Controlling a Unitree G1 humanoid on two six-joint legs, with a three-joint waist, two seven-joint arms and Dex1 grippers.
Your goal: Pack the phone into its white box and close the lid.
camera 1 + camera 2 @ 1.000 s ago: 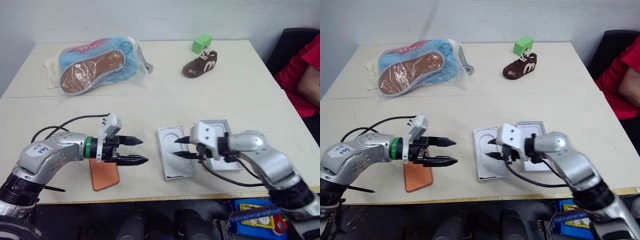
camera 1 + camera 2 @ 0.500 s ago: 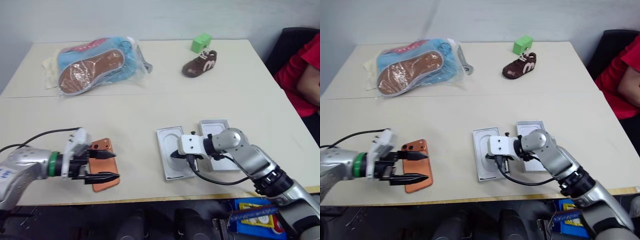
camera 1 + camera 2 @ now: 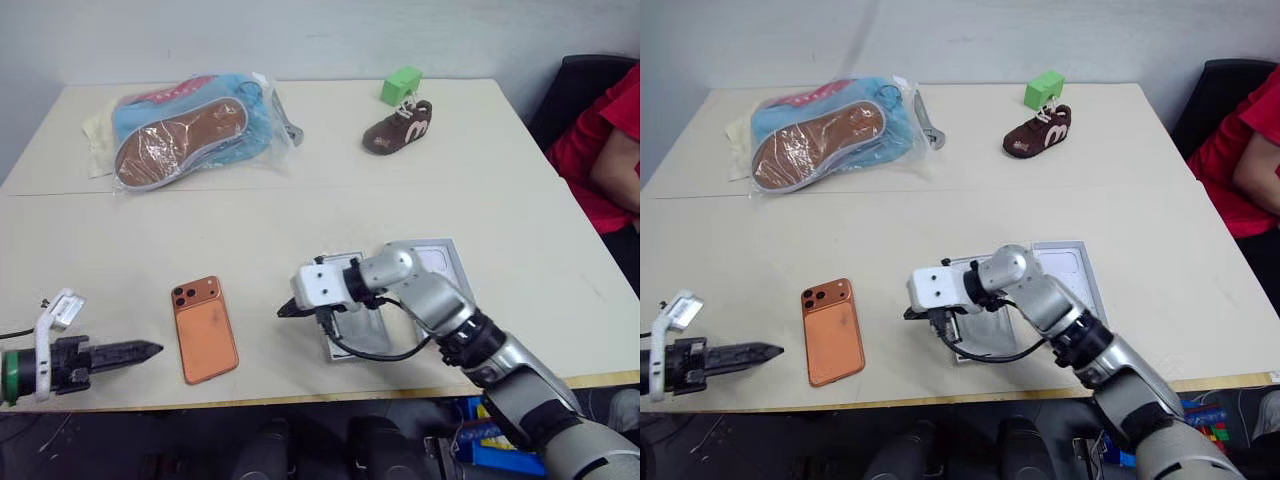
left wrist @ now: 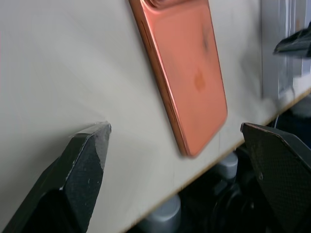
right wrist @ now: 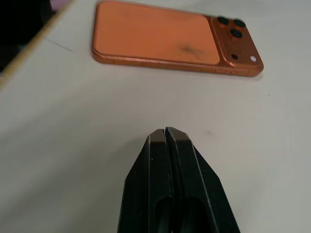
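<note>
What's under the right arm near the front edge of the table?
A grey-white tray lies partly beneath the right arm, with a second white tray beside it. The arm covers much of both, so their contents cannot be fully seen. The phone lies apart, on bare table.

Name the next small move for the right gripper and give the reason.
Probably open the right gripper before going further toward the phone. Its fingers are pressed shut and point at the phone, which lies flat and untouched on the table, camera bump up, outside the white box. Shut fingers cannot take the phone's edges. The left gripper hangs open at the table's near edge.
</note>
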